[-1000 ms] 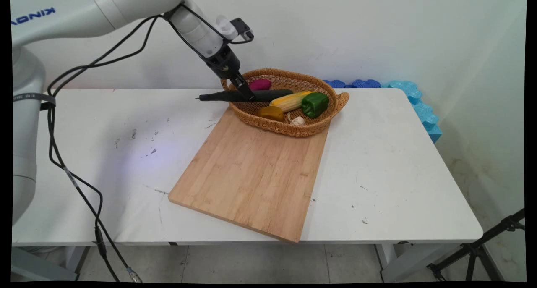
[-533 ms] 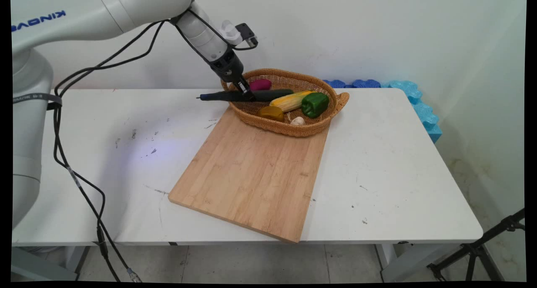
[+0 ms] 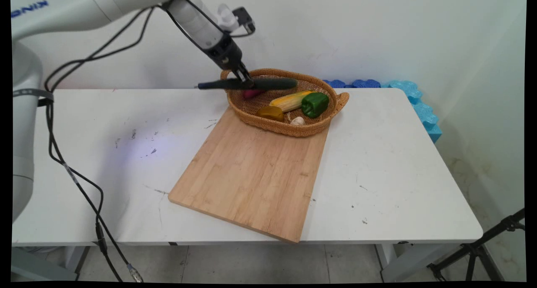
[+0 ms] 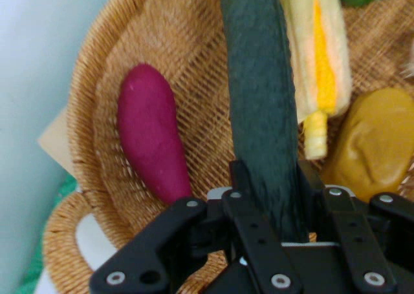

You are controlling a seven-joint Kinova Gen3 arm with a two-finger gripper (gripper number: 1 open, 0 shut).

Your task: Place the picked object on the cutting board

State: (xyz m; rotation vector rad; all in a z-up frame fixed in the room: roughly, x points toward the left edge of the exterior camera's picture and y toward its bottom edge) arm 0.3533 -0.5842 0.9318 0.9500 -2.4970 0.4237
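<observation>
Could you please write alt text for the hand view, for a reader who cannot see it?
The claw grips a long dark green cucumber above a wicker basket. Below it in the basket lie a magenta sweet potato, an ear of corn and a yellow-brown vegetable.

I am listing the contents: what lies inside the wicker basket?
Inside the basket: corn, green pepper, yellow piece, garlic, purple vegetable. The gripper holds a cucumber above, covering part.

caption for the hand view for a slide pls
End effector gripping a dark green cucumber above a wicker basket of vegetables.
</observation>
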